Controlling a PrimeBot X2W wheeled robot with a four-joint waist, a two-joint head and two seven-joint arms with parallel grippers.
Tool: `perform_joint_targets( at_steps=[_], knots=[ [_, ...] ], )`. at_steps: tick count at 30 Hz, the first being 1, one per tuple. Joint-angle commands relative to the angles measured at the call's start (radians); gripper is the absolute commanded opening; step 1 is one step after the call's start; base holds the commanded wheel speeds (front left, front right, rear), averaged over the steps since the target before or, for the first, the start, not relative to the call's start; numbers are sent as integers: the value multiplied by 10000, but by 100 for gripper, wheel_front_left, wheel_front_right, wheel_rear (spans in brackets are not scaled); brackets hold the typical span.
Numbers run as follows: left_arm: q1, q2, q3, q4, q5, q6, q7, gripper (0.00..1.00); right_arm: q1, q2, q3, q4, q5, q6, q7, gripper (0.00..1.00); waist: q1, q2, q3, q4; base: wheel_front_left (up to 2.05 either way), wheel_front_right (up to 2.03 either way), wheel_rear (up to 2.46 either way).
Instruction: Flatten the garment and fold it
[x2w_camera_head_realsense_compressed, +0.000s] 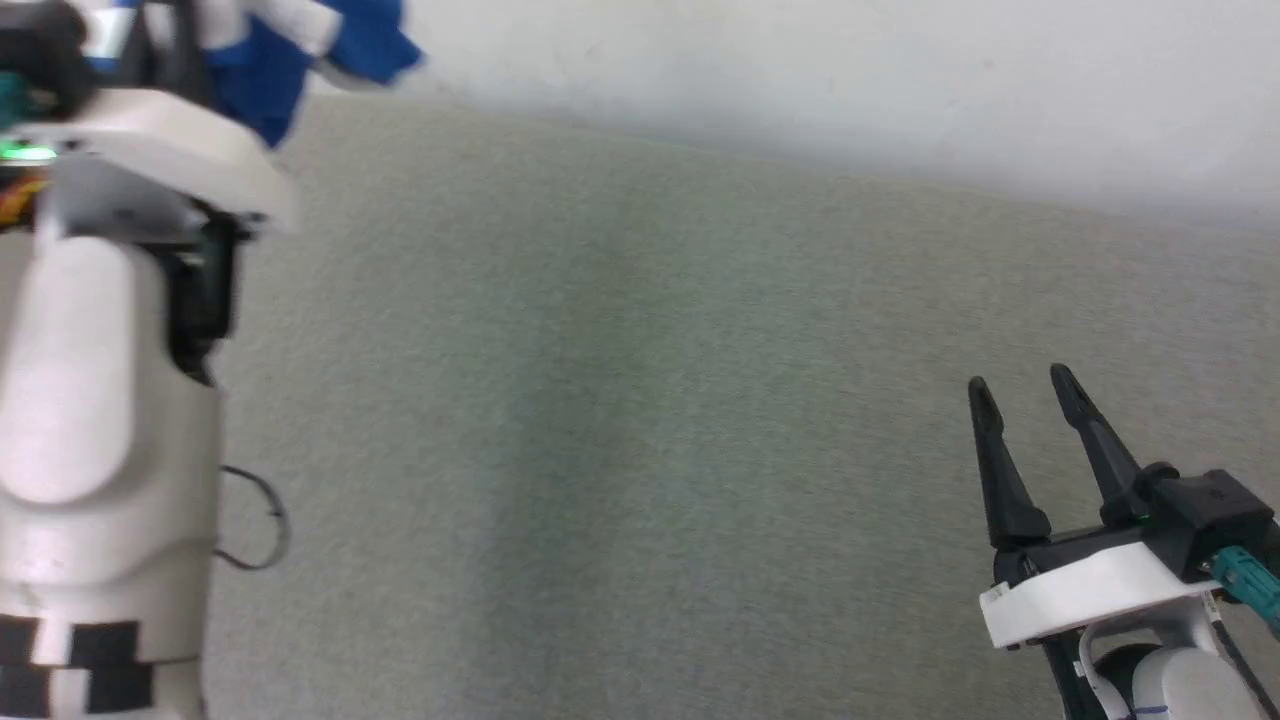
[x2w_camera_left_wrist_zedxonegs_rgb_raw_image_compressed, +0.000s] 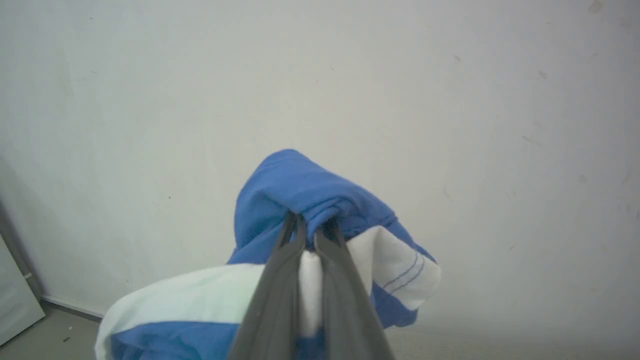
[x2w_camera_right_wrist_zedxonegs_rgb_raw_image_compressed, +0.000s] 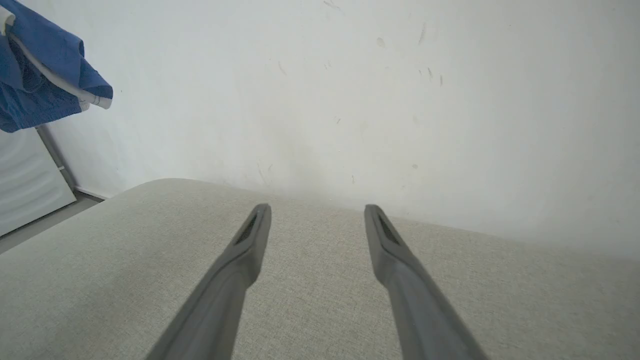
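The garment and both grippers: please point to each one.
garment (x2w_camera_left_wrist_zedxonegs_rgb_raw_image_compressed: 295, 185), left wrist view, on the blue fold above the fingertips.
left gripper (x2w_camera_left_wrist_zedxonegs_rgb_raw_image_compressed: 310, 224), left wrist view, midway between its fingertips, shut on the garment.
right gripper (x2w_camera_right_wrist_zedxonegs_rgb_raw_image_compressed: 317, 208), right wrist view, midway between its open fingertips.

surface: grey fabric surface (x2w_camera_head_realsense_compressed: 640, 420) | behind: white wall (x2w_camera_head_realsense_compressed: 820, 80) | beside wall: pale panel (x2w_camera_right_wrist_zedxonegs_rgb_raw_image_compressed: 25, 190)

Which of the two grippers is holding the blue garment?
The left gripper: its jaws pinch the garment, while the right gripper stands open, empty.
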Motion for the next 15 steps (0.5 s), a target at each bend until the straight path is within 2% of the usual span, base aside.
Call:
perform_joint_targets(
  at_steps=[1,10,15],
  knots=[
    [158,-267,-208,-176,15,-116,-4,0,131,19,-79,62,-12,-9,-58,100,1,-1,-457,-901,0,0,0],
    [1480,-2121,-1889,-988,-558,-800,269,0,401,27,-419,339,232,-9,-99,100,1,-1,-750,-2937,0,0,0],
    [2563,-2664,-2775,-1369,-922,-907,126,0,602,28,-564,323,250,-9,-39,100,1,-1,-659,-3744,0,0,0]
  ],
)
